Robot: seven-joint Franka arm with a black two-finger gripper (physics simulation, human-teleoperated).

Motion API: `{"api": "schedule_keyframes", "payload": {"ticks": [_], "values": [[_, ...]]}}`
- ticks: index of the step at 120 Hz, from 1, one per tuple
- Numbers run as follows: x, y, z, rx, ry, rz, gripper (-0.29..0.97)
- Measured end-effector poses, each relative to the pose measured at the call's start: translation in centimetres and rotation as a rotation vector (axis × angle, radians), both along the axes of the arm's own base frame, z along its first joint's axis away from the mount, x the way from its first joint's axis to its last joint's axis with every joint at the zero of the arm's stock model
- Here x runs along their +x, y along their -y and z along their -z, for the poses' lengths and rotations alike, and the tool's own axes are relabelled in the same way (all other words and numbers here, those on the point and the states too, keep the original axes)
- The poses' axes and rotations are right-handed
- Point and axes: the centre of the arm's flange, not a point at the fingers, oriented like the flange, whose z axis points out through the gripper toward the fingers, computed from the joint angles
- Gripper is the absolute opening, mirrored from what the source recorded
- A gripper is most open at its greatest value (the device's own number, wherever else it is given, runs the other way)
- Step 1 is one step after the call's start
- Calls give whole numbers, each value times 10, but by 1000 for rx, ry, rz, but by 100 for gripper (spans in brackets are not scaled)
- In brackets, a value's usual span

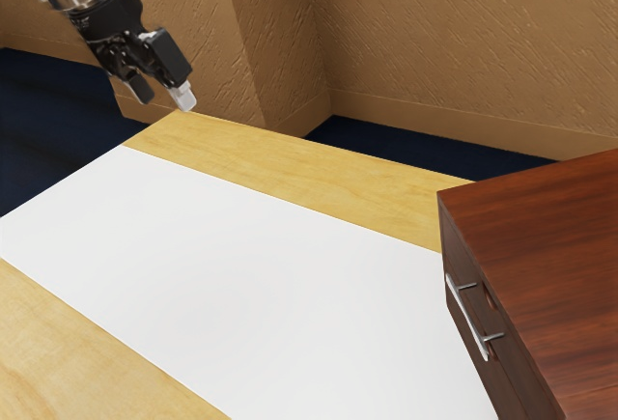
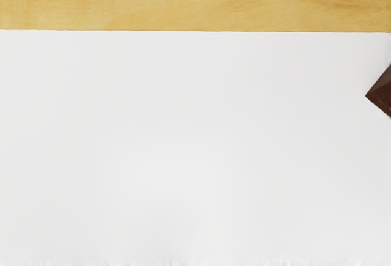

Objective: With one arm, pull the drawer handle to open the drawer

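Observation:
A dark red-brown wooden cabinet (image 1: 546,275) stands at the exterior view's lower right, on the table. Its drawer front (image 1: 478,328) lies flush with the cabinet body and carries a silver bar handle (image 1: 472,315). My black gripper (image 1: 162,92) hangs high at the exterior view's upper left, far from the handle and well above the table. Its fingers stand apart, open, with nothing between them; one white fingertip (image 1: 184,100) shows. A corner of the cabinet (image 2: 382,95) peeks in at the edge of the wrist view.
A white mat (image 1: 232,275) covers the middle of the light wooden table (image 1: 309,169), also seen under the hand as white mat (image 2: 183,156) and a wooden strip (image 2: 183,0). Brown textured walls and a dark blue floor lie behind.

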Motion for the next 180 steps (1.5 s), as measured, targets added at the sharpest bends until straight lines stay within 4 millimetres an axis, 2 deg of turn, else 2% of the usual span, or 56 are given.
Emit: {"api": "schedule_keyframes", "payload": {"ticks": [17, 26, 34, 45, 54, 60, 70, 79, 84, 91, 103, 126, 136, 156, 180], "values": [[-9, 32, -8, -6, -24, 20, 66], [-9, 49, -3, -20, -55, 3, 66], [-1, 61, 11, -30, -99, -22, 66], [7, 80, 42, -57, -186, -61, 66], [10, 96, 58, -88, -234, -101, 66], [6, 107, 68, -118, -270, -125, 65], [-12, 119, 91, -162, -316, -174, 64], [-16, 105, 99, -190, -313, -272, 64], [-15, 104, 104, -204, -310, -311, 64], [-12, 111, 109, -227, -304, -350, 64], [-5, 138, 122, -251, -285, -386, 63], [4, 191, 127, -263, -218, -464, 63], [5, 203, 130, -270, -200, -517, 62], [8, 231, 151, -274, -176, -606, 62], [10, 250, 154, -301, -143, -697, 62]]}}
